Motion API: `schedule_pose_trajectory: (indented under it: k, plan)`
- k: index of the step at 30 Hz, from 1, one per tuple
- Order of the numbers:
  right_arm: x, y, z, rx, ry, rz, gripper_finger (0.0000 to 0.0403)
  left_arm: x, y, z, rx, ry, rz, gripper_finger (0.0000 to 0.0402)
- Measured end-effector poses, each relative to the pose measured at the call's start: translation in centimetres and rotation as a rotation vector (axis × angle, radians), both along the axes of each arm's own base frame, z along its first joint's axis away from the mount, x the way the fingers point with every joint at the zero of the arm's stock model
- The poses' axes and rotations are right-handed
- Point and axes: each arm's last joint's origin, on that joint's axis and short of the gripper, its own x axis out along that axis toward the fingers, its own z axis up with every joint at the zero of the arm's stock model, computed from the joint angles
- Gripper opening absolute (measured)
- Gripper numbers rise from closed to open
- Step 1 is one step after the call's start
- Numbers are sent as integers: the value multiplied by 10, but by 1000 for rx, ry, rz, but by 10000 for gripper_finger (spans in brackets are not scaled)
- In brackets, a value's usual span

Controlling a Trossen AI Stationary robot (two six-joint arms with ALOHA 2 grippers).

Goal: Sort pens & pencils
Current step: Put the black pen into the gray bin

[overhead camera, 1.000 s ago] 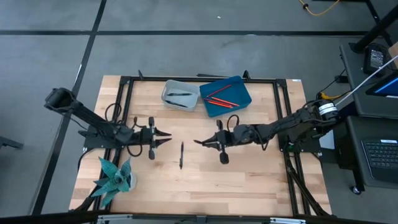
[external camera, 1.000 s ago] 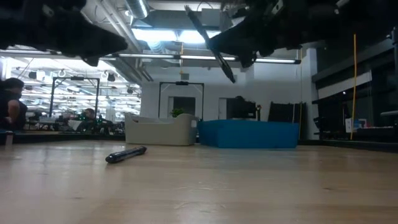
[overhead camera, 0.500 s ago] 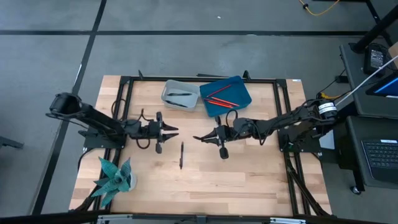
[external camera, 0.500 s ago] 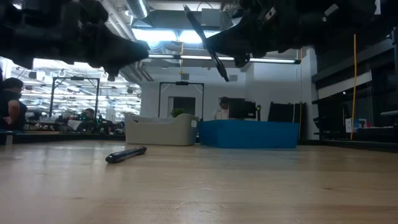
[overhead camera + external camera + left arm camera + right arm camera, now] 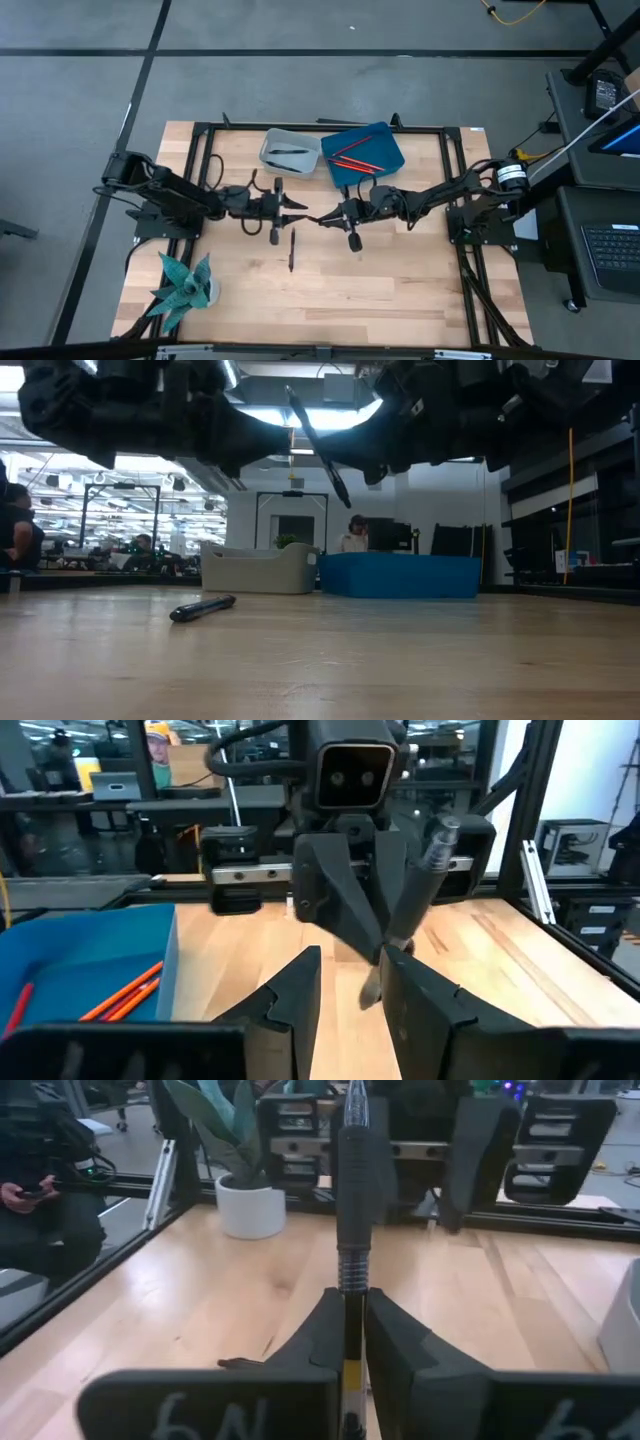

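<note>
Fingers of the right gripper (image 5: 322,219) pinch a dark pen (image 5: 350,1230) above mid-table, on the near side of the grey tray (image 5: 290,152), its length jutting toward the left gripper (image 5: 299,206), whose fingers stand spread just short of the pen's free end, as if for a handover. A second pen (image 5: 292,249) lies flat on the wood, nearer the front edge than the grey tray. Two more dark pens rest inside that tray; red pencils (image 5: 352,155) lie in the blue tray (image 5: 388,158) beside it. Light, rigid and smooth-barrelled, a pen like this would likely slip or swivel if caught near its tip, so mid-barrel looks the surest hold.
</note>
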Motion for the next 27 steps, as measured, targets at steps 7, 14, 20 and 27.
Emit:
schedule_pose_trajectory:
  k: [7, 14, 20, 27]
  plan:
    - [0, -3, 0, -18, -5, -4, 24, 18, -1, 5, -1, -14, -35, 100]
    - [0, -2, 0, -14, -5, 14, 2, 36, -3, 4, -2, -7, -84, 100]
    - [0, -2, -2, -15, 19, 19, 2, 40, -2, 0, -2, 26, -81, 100]
    - [-2, -2, -9, -2, 91, 18, 2, 40, 5, -5, -1, 82, -54, 100]
